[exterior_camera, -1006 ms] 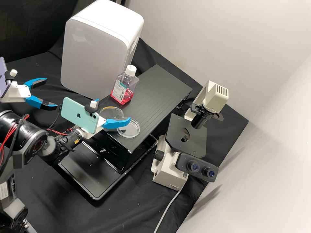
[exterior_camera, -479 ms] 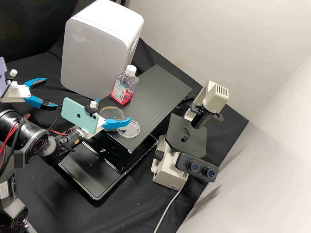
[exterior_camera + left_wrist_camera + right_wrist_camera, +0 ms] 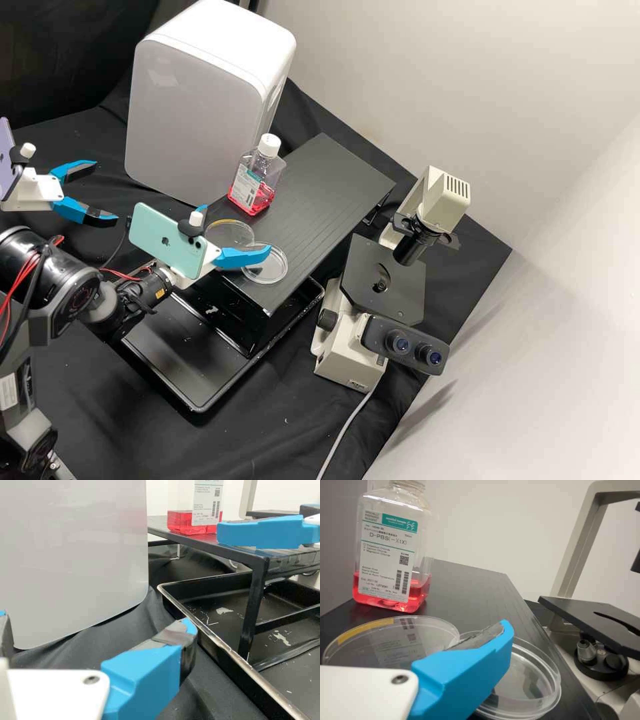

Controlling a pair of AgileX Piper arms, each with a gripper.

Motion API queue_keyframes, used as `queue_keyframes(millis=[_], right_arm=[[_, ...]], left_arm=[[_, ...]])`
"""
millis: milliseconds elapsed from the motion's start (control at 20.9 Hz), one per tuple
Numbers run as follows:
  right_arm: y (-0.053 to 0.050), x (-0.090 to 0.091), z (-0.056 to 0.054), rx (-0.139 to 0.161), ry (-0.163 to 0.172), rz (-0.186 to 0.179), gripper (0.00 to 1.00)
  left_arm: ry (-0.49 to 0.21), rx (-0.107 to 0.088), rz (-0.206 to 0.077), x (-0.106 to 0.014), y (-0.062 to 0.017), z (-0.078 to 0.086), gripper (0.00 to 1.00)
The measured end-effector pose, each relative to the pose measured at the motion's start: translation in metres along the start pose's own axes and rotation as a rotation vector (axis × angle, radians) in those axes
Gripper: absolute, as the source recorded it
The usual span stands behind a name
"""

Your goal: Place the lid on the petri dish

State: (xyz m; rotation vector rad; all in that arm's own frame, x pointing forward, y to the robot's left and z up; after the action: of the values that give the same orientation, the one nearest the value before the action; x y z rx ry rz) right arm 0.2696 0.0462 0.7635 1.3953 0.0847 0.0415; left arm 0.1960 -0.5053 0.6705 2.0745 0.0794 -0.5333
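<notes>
High view, lid point(image 3: 229, 232) edge beside dish point(image 3: 271, 270) rim

Clear lid point(image 3: 227, 233) beside uncovered petri dish point(image 3: 271, 267)

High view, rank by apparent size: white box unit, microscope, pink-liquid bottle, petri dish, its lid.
1. white box unit
2. microscope, a close second
3. pink-liquid bottle
4. petri dish and lid: they look alike, so not ranked.

Centre frame, a clear petri dish point(image 3: 270, 269) and clear lid point(image 3: 230, 233), a white-capped bottle point(image 3: 257, 180) of red liquid, a ribbed black platform point(image 3: 327, 193); upper left, a plain white box point(image 3: 200, 93).
</notes>
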Motion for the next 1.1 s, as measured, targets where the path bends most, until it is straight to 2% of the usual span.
queue_keyframes(millis=[144,958,1006,1102], right_arm=[[-0.0005,0.0009,0.0052,0.0,-0.021,-0.004,1.0],[-0.0011,0.0015,0.0073,0.001,-0.023,-0.003,1.0],[-0.0011,0.0015,0.0073,0.001,-0.023,-0.003,0.0],[-0.0011,0.0015,0.0073,0.001,-0.023,-0.003,0.0]], left_arm=[[0.0,0.0,0.0,0.0,0.0,0.0,1.0],[0.009,-0.005,0.005,0.0007,0.0007,-0.0004,1.0],[0.009,-0.005,0.005,0.0007,0.0007,-0.0004,1.0],[0.009,-0.005,0.005,0.0007,0.0007,-0.0004,1.0]])
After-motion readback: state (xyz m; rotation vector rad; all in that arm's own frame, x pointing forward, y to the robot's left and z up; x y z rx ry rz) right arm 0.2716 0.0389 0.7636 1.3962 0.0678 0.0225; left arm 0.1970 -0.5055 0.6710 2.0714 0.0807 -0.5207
